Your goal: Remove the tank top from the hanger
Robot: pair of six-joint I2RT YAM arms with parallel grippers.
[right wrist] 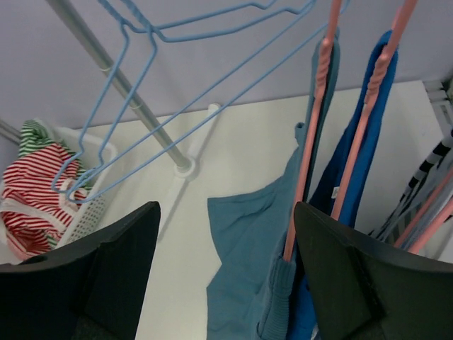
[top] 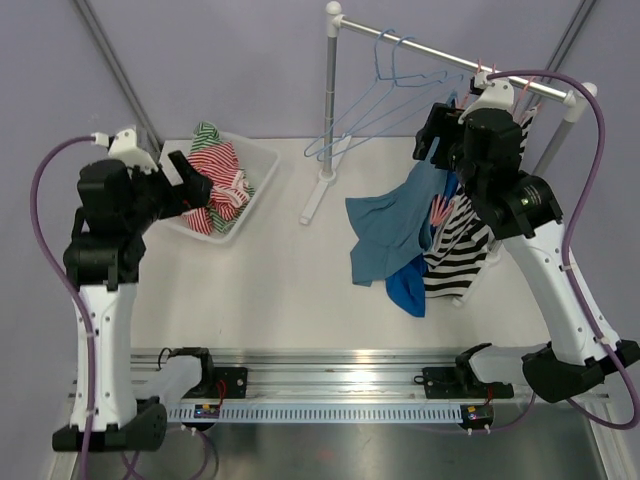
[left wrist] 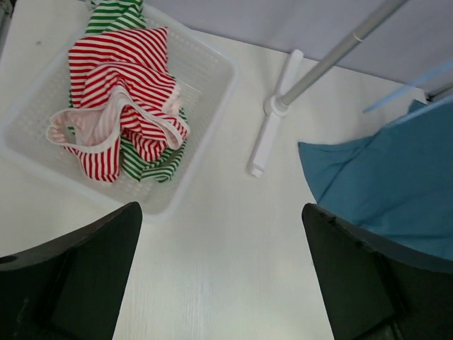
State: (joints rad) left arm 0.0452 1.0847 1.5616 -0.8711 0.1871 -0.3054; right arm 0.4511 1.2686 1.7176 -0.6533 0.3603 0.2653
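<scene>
Both pairs of fingers spread, empty: left gripper (left wrist: 221, 212) near white mesh plastic basket (left wrist: 209, 88), right gripper (right wrist: 225, 212) facing teal fabric tank top (right wrist: 241, 234) hung on pink plastic hanger (right wrist: 316, 106). Pinch strap at hanger shoulder; slide off gently.

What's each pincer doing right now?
Left pincer: open, holding nothing.
Right pincer: open, holding nothing, beside a pink hanger.

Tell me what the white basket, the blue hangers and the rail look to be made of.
White basket: likely moulded plastic, matte; its walls are a fine perforated grid. Blue hangers: thin wire, probably coated metal, given the slim bent loops. Rail: seemingly metal tube, grey with a bright sheen.
</scene>
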